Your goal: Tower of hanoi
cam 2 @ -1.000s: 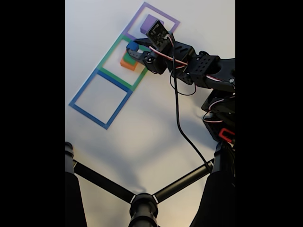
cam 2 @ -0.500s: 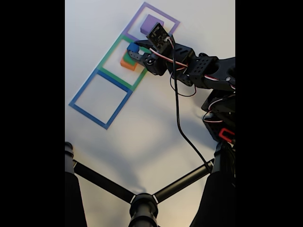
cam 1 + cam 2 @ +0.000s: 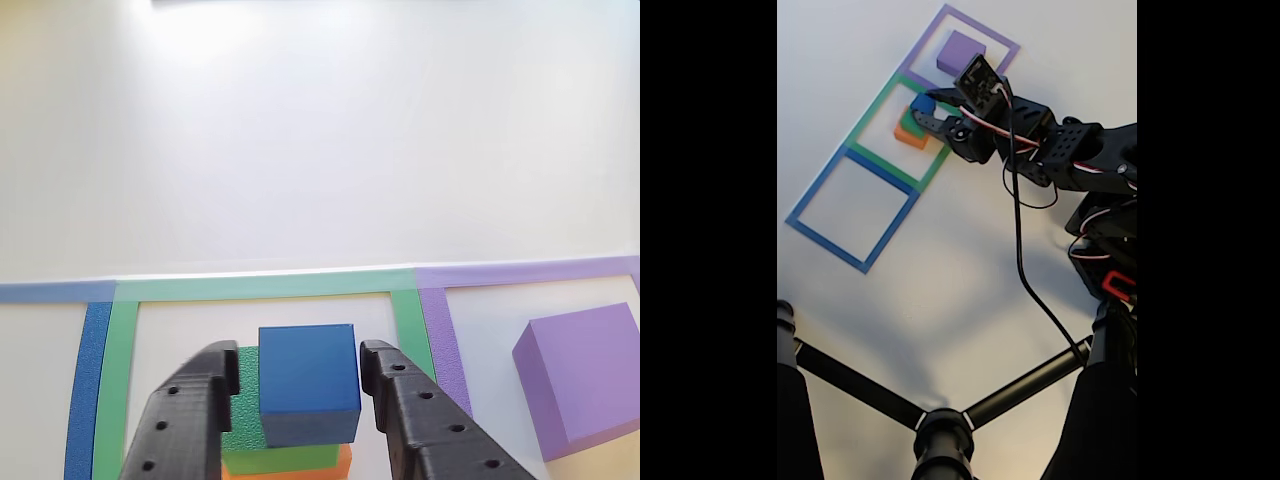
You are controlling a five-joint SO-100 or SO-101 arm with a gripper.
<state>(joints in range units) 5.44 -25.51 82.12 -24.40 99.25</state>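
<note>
Gripper [image 3: 298, 375] fingers are flanking blue cube [image 3: 308, 385], sitting atop green block [image 3: 245, 430]; purple cube [image 3: 580, 375] lying right.

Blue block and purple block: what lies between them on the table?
In the other view, between the blue block and the purple block stand one black finger of the gripper and the adjoining green and purple tape strips.

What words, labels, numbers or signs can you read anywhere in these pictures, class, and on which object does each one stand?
None can be read. The blue block, the green block and orange block under it, the purple block, the taped squares and the gripper all have plain surfaces. The small board on the arm in the fixed view bears pale marks, too small and blurred to read.
</note>
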